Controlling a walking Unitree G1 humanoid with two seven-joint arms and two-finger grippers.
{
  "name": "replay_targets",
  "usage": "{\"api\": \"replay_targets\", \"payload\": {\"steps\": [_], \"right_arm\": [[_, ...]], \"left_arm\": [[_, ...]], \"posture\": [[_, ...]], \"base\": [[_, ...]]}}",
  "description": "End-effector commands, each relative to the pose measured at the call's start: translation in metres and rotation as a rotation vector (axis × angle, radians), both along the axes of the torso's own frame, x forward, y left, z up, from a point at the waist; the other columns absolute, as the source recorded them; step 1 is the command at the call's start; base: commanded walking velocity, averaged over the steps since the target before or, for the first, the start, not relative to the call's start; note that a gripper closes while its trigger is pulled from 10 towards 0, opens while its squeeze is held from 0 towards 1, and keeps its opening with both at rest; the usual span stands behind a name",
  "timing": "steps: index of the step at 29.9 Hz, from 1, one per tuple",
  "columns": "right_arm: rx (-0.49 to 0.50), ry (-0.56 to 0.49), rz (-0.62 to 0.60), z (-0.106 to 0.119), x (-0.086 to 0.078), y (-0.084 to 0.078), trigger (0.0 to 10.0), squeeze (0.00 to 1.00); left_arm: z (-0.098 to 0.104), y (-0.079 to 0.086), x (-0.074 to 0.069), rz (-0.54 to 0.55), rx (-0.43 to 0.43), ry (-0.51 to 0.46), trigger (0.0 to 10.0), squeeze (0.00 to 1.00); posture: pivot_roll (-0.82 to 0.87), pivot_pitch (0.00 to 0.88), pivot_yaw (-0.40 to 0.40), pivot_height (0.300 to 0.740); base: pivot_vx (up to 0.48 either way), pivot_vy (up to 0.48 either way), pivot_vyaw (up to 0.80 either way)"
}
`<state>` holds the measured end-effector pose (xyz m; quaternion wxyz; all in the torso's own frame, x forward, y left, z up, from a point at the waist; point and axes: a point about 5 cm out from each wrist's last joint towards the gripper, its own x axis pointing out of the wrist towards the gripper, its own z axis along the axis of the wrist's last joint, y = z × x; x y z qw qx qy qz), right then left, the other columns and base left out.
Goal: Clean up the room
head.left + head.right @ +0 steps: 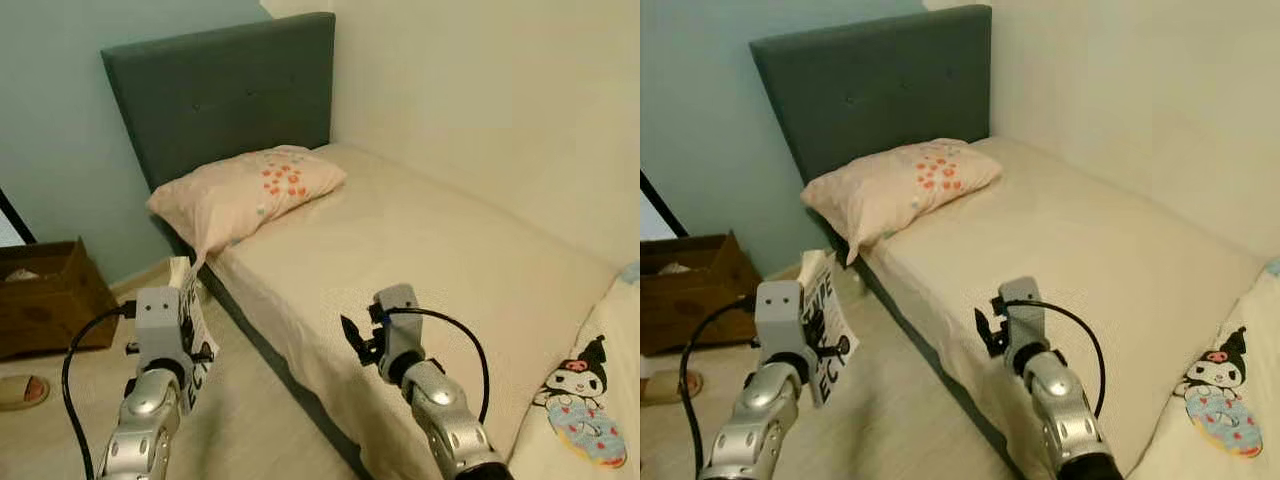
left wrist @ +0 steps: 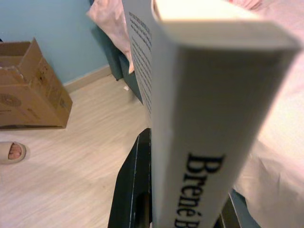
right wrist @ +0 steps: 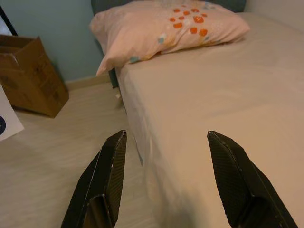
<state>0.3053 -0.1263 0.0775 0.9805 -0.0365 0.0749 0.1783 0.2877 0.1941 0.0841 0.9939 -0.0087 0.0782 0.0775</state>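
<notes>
Out beyond the left tool point(image 2: 142, 190), on the pale wooden floor point(image 2: 80, 156), a brown cardboard box point(image 1: 45, 295) stands against the light blue wall point(image 1: 50, 120), with a beige slipper point(image 1: 22, 390) lying near it. The silver left arm point(image 1: 140, 430) is raised forward from the lower edge of the head view, its wrist turned up, and its tool is clenched on a white paperback book with black lettering point(image 1: 190, 330), held upright with the spine towards the wrist camera; a black finger point(image 2: 130, 190) presses one cover. The book hangs over the floor, just beside the near edge of the bed.

To the right of that tool lies the bed with a beige fitted sheet point(image 1: 430, 250), a dark grey-green upholstered headboard point(image 1: 220, 90) at its far end and a pale pink pillow with orange spots point(image 1: 250, 190) resting against it. The silver right arm point(image 1: 440, 410) reaches forward and up, its wrist bent so that the right tool point(image 3: 164, 180) points along the bed's near edge towards the pillow. Its two black fingers point(image 3: 107, 175) are spread wide, released, with nothing between them, poised above the sheet's edge. Further right of it lies a cream blanket printed with a black-and-white cartoon figure point(image 1: 580, 400).
</notes>
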Motion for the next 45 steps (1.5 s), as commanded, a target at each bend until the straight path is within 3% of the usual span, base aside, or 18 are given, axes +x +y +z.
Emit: {"api": "replay_targets", "payload": {"steps": [1,10,12,16,32,45], "right_arm": [[-0.002,0.0,0.009,-0.001,-0.002,0.002,10.0,0.0],[-0.016,-0.004,0.061,0.0,-0.003,0.007,10.0,0.0],[0.034,0.005,0.054,0.0,-0.004,0.009,10.0,0.0],[-0.001,-0.004,0.057,0.0,-0.003,0.011,10.0,0.0],[0.026,-0.05,0.037,0.006,-0.005,0.009,10.0,0.0],[0.08,-0.032,-0.03,0.004,-0.009,0.003,10.0,0.0]], "left_arm": [[0.01,-0.004,0.002,-0.008,0.018,-0.051,10.0,0.0],[0.013,-0.005,0.0,-0.008,0.016,-0.081,10.0,0.0],[0.014,-0.006,0.0,-0.026,-0.012,-0.097,10.0,0.0],[0.016,-0.006,-0.002,-0.034,0.005,-0.113,10.0,0.0],[0.019,-0.004,-0.003,-0.066,0.048,-0.125,10.0,0.0],[0.02,-0.013,0.002,-0.122,0.033,-0.137,10.0,0.0]], "posture": [[-0.05,0.067,0.006,0.74],[-0.05,0.071,0.001,0.74],[-0.05,0.075,-0.001,0.74],[-0.04,0.08,0.001,0.74],[-0.05,0.083,0.011,0.74],[-0.06,0.085,0.019,0.74]], "base": [[0.292,0.0,0.0],[0.315,0.0,0.0],[0.0,0.0,0.0],[0.0,0.0,0.0],[0.0,0.0,0.0],[0.0,0.0,-0.8]]}}
